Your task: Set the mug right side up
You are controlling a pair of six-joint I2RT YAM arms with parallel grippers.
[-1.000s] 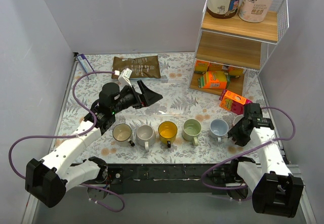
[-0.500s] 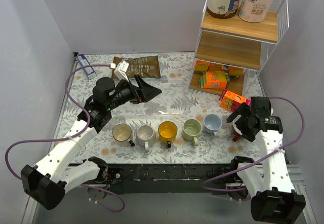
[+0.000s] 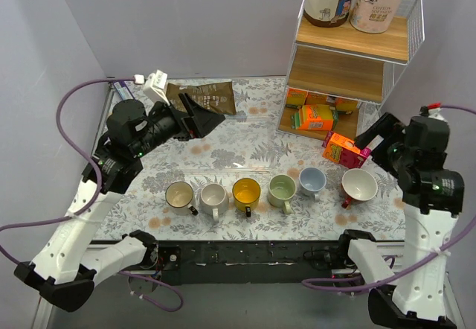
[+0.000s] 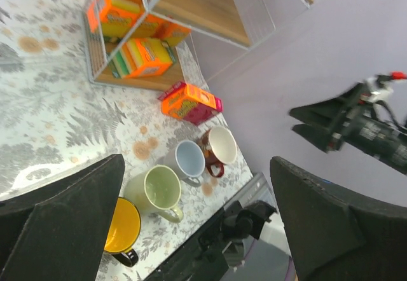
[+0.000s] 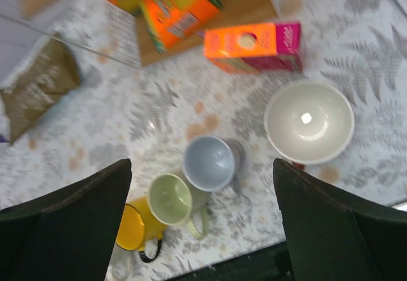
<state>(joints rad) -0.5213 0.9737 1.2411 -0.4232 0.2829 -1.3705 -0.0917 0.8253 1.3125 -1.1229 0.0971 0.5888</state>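
Observation:
The mug (image 3: 359, 186), dark red outside and cream inside, stands upright with its mouth up at the right end of a row of mugs; it also shows as the mug (image 5: 309, 121) and the mug (image 4: 222, 144). My right gripper (image 3: 374, 137) hangs high above and behind it, open and holding nothing. In its wrist view the right gripper (image 5: 201, 163) has wide-apart jaws framing the row from well above. My left gripper (image 3: 202, 117) is raised over the back left of the table, open and empty; the left gripper (image 4: 197, 160) looks down at the mugs.
Other upright mugs in the row: cream (image 3: 180, 195), white (image 3: 213, 195), yellow (image 3: 246, 192), green (image 3: 282, 188), blue (image 3: 312, 181). An orange and pink box (image 3: 343, 149) lies behind the mug. A wire shelf (image 3: 349, 53) stands back right, a brown pouch (image 3: 208, 97) at the back.
My right gripper opened, let go of the mug and rose up and right, leaving it upright. My left arm lifted and swung toward the back left.

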